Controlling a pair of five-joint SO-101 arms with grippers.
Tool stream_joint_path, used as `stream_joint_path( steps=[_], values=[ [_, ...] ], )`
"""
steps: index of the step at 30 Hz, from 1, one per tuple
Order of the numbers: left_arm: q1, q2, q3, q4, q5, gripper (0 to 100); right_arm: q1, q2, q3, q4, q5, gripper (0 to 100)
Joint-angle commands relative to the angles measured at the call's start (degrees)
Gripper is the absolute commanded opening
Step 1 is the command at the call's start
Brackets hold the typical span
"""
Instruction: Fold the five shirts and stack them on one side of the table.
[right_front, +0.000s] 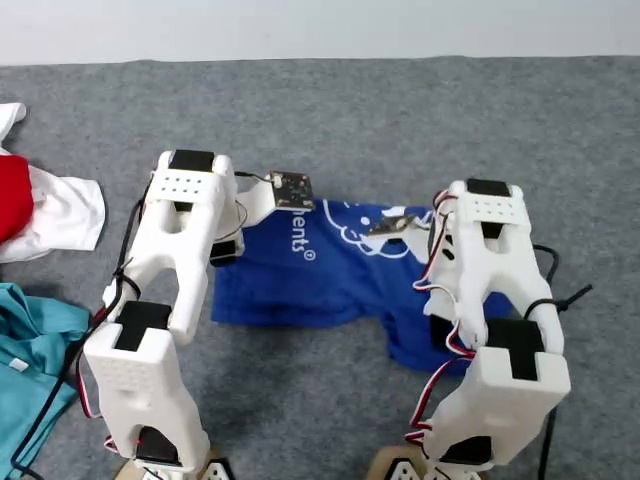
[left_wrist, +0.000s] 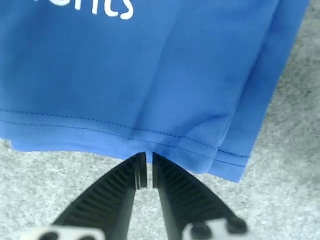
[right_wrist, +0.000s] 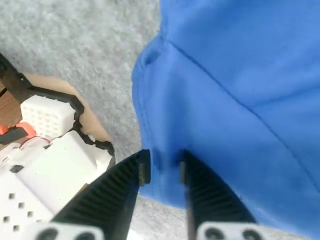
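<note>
Your left gripper (left_wrist: 145, 167) sits at the hem of the shirt (left_wrist: 150, 75), jaws pressed together; your right gripper (right_wrist: 162, 169) hovers at the shirt edge, its jaws opening

The table (right_front: 400, 110) is covered from edge to edge with a grey, felt-like cloth (right_front: 560, 130), finely flecked and matte. Along the table's far edge runs a strip of plain, pale, off-white wall (right_front: 320, 25). The light is soft and even, laying only faint, blurred shadows on the grey surface.
</note>
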Motion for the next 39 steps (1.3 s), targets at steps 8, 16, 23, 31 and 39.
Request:
stream_joint_path(
  steps=[8, 16, 23, 31, 39],
  values=[
    [-0.26, -4.13, -0.40, -0.18, 0.53, 3, -0.57, -10.86, -5.27, 2.24, -3.96, 28.3],
    [-0.26, -4.13, -8.57, 8.18, 6.59, 3, -0.31, -24.13, -5.54, 2.15, -11.25, 28.1],
    [-0.18, -4.13, -15.60, 12.13, 25.67, 3, -0.22, -30.11, -5.36, 2.07, -29.36, 28.1],
    [-5.63, -8.53, -18.68, 12.22, 59.87, 0, 0.40, -30.37, -4.84, -2.86, -48.26, 11.1],
    [-5.27, -16.53, -18.68, 12.22, 63.03, 0, 4.18, -30.37, 8.00, -24.04, -53.10, 2.4]
  ],
)
